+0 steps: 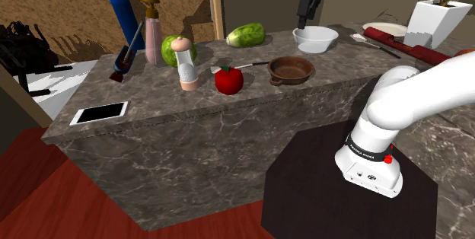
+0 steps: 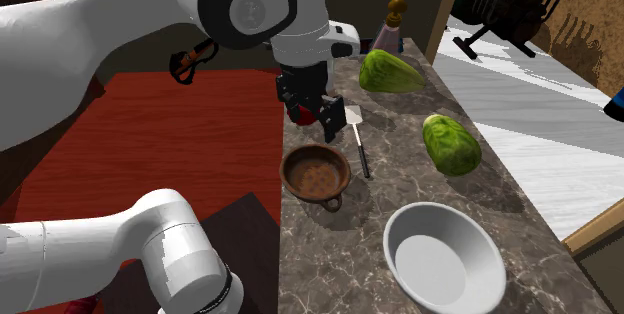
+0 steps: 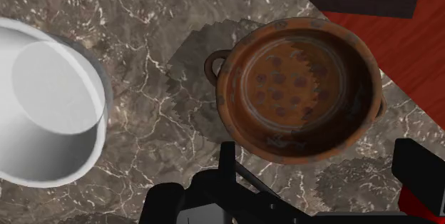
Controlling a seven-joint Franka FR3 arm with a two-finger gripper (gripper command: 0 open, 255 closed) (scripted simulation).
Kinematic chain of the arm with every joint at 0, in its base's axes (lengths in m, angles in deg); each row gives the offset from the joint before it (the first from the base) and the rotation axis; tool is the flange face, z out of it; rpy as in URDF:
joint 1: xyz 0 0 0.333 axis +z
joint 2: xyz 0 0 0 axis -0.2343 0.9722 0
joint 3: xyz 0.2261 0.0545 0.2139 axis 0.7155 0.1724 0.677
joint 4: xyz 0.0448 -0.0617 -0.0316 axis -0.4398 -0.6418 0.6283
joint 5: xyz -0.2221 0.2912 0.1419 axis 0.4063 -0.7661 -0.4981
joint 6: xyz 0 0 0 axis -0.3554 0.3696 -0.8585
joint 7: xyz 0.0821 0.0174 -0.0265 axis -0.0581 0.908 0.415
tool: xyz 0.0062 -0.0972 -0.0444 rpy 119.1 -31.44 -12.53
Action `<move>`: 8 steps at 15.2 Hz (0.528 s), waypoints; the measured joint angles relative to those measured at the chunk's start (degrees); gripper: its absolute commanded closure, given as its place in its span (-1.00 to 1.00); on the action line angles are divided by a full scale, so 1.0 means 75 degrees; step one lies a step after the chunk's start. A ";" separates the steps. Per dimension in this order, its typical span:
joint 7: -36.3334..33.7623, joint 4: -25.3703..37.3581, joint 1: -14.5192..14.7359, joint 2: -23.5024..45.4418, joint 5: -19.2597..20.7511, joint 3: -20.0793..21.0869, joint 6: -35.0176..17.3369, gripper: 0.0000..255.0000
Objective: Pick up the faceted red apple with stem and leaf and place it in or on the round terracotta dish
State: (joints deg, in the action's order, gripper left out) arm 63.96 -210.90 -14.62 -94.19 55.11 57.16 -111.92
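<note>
- The gripper [image 1: 304, 21] hung high over the grey marble counter [image 1: 190, 135], its jaws standing apart with nothing between them
- In the wrist view the two black fingers [image 3: 228, 160] came in well separated, and only the counter and dish showed in the gap
- The red apple [image 1: 228, 80] sat on the counter with its stem and leaf on top, far below the jaws and well off to one side of them, on the far side of the dish; nothing touched it
- In the second exterior view a patch of red showed behind the gripper, but the shoulder view made plain that this was only the line of sight, not a hold
- The terracotta dish [image 3: 303, 90] lay almost straight beneath the jaws, round and brown with a small loop handle, its speckled floor bare
- A white bowl [image 1: 316, 39] stood just beside the dish, on the opposite side of the jaws from the apple
- A thin spatula [image 2: 358, 142] lay on the counter near both apple and dish
- As a judgement, none of the task was done yet: the apple was ungrasped and the dish empty
- What was left was everything: carry the open jaws across to the apple, descend around it, close, lift, come back over the dish and release
- The descent looked like the delicate part, since the stem and leaf stood where the jaws would come down
</note>
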 measured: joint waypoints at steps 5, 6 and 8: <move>-0.0349 0.0096 0.0164 0.0520 -0.0303 0.0326 -0.0295 -1.00; -0.0470 0.0140 0.0220 0.0667 -0.0404 0.0442 -0.0356 -1.00; -0.0675 0.0313 0.0317 0.1044 -0.0579 0.0640 -0.0491 -1.00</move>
State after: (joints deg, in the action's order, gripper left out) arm 58.90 -208.56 -12.24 -86.35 50.76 61.96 -115.61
